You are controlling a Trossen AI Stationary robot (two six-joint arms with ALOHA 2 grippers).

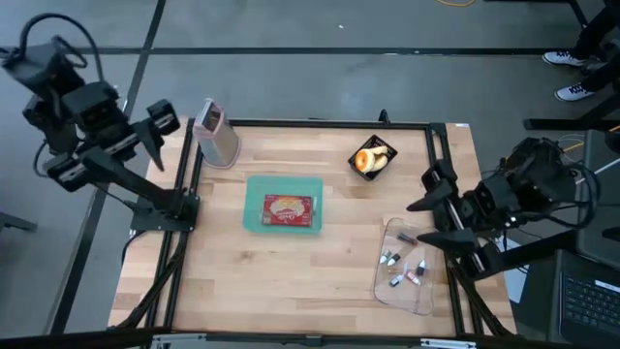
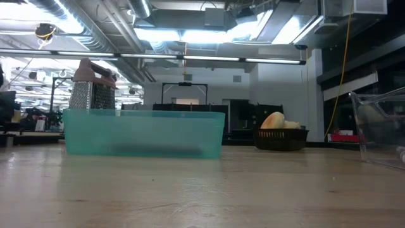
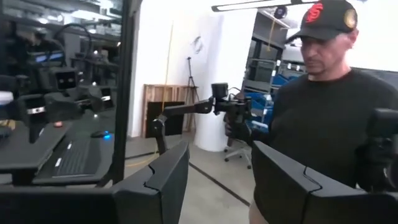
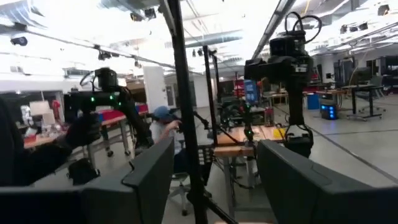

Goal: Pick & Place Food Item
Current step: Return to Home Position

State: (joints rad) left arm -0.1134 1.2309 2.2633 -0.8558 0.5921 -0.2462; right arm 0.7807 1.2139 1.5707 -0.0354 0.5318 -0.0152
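Note:
A teal container [image 1: 254, 221] [image 2: 144, 132] stands mid-table, and a red food packet [image 1: 289, 208] lies flat on its floor. At the far right, a black basket [image 1: 384, 171] [image 2: 280, 137] holds a bread roll [image 1: 370, 158] [image 2: 273, 120]. My left gripper [image 1: 165, 136] [image 3: 221, 155] hangs open beyond the table's left edge, near the far corner, pointing about level with nothing between its fingers. My right gripper [image 1: 423, 194] [image 4: 214, 149] hangs open over the table's right edge, also with nothing in it.
A metal grater [image 1: 215, 131] [image 2: 93, 88] stands at the far left corner. A clear tray [image 1: 407, 267] [image 2: 380, 126] with several small items lies at the near right. A black frame [image 1: 184, 174] rims the table. A person [image 3: 329, 112] stands beyond the table.

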